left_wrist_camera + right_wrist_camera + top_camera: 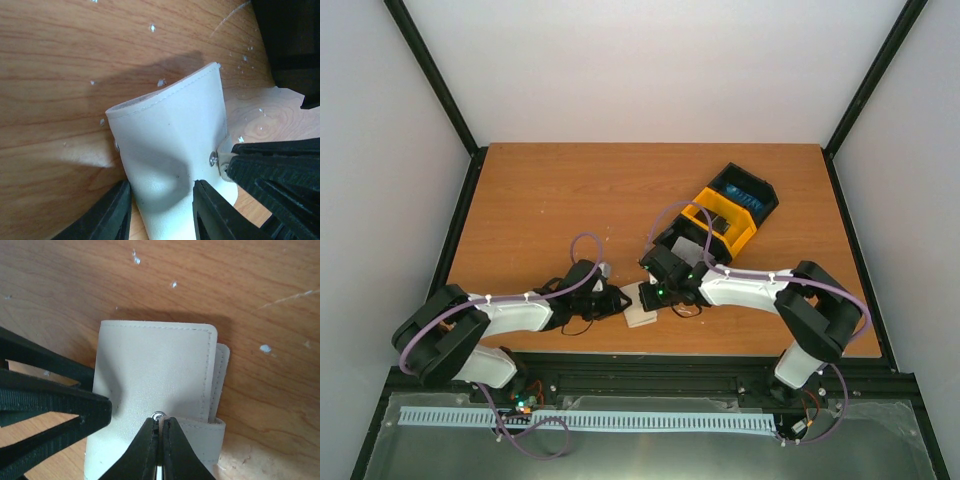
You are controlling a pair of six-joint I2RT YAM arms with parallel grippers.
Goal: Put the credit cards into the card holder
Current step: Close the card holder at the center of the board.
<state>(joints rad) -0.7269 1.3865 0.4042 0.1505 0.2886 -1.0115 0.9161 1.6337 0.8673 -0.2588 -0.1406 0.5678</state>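
Observation:
The cream card holder [642, 316] lies on the table near its front edge, between the two arms. My left gripper [623, 300] is part open across the holder's width; in the left wrist view the holder [170, 125] bulges between the two black fingers [112, 215]. My right gripper [161, 421] is shut on the holder's strap tab, right at the metal snap [158, 415]. In the right wrist view the holder [155, 365] lies flat, with the strap wrapped round its right edge. Something blue [745, 193], seemingly one of the credit cards, stands in the tray; no card shows in the wrist views.
A black-and-yellow tray [730, 228] with three compartments stands at the back right, just behind the right arm. The right gripper's fingers [280, 170] fill the lower right of the left wrist view. Black frame rails border the table.

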